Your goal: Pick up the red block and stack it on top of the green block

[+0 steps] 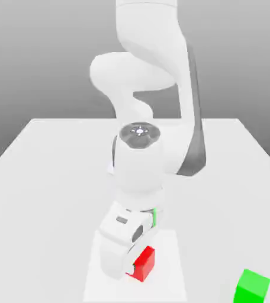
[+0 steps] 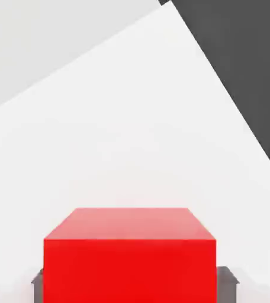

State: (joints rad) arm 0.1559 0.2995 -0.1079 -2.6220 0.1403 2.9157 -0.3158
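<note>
Red block (image 2: 129,260) between the fingers (image 2: 227,283), green block (image 1: 251,286) well apart

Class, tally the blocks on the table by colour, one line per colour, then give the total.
Red block: 1
Green block: 1
Total: 2

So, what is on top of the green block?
Nothing rests on the green block; its top face is bare. The red block is between the gripper's fingers. The green block's underside cannot be seen.
</note>
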